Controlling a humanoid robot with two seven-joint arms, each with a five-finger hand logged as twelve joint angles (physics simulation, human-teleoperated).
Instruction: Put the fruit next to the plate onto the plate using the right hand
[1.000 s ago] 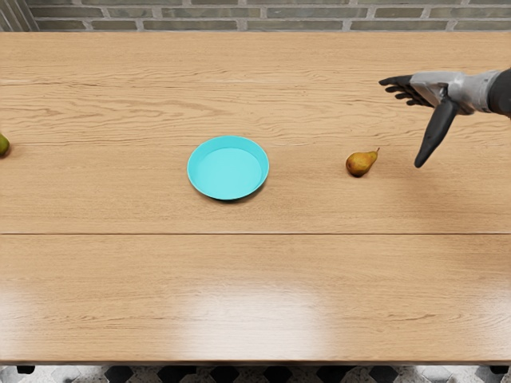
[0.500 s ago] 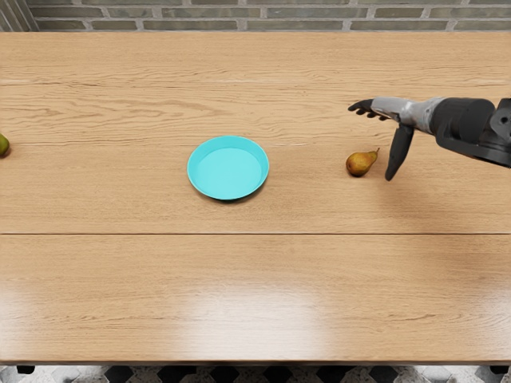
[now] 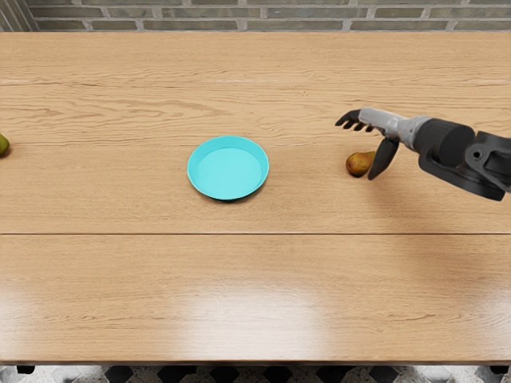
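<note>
Broadly, a long wooden counter (image 3: 255, 279) of pale planks fills the view, its grain running left to right and a soft glare lying on the near board. Behind the counter's far edge runs a grey-brown brick wall (image 3: 239, 14), and below its near edge a strip of dark-and-light patterned floor (image 3: 239, 373) shows.

A round turquoise plate (image 3: 193, 163) with a low raised rim sits flat on the counter, a little left of centre. Its whole inner face shows as plain turquoise.

The pear (image 3: 359, 163), yellow-brown and lying on its side, rests on the counter well to the right of the plate, clearly apart from it, stem end turned away from the plate. The right hand (image 3: 375, 132) reaches in from the right on a dark forearm and hangs over the far-right side of the pear. Its fingers are spread and point toward the plate while the thumb hangs down just beside the pear's stem end; it grips nothing, and contact with the pear cannot be told.

Far to the left of the plate, at the picture's edge, a greenish fruit (image 3: 3, 144) is partly cut off.
</note>
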